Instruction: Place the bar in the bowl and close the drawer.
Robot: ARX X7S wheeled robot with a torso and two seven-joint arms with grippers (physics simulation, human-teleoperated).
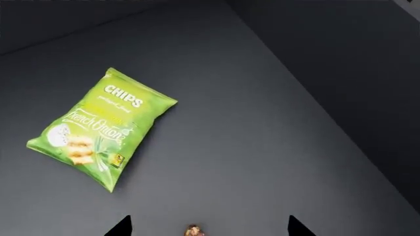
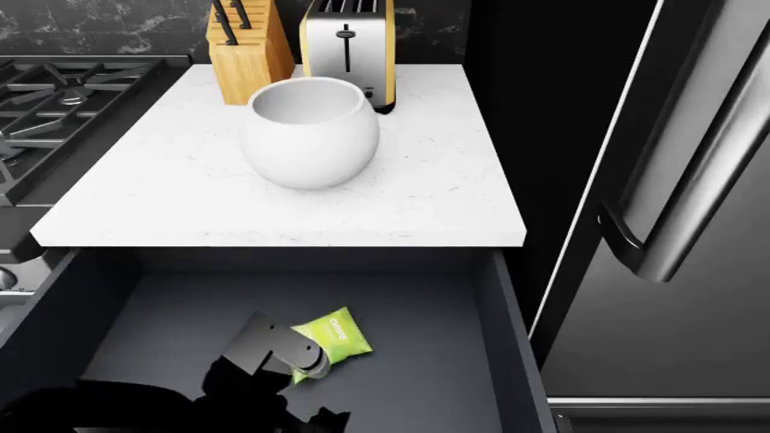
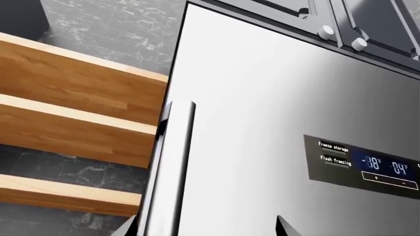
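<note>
Currently the drawer (image 2: 481, 298) is pulled out, the bar (image 2: 334, 335) lying flat on its dark floor. Left tool (image 2: 279, 356) hangs just above it with fingertips (image 1: 121, 227) spread wide, not touching the bar (image 1: 100, 127). Bowl (image 2: 310, 132) sits on the white bench (image 2: 445, 180) by the toaster (image 2: 348, 45) and knife block (image 2: 247, 45). Right tool (image 3: 206, 227) faces the fridge door (image 3: 262, 98), tips apart, nothing between them.
</note>
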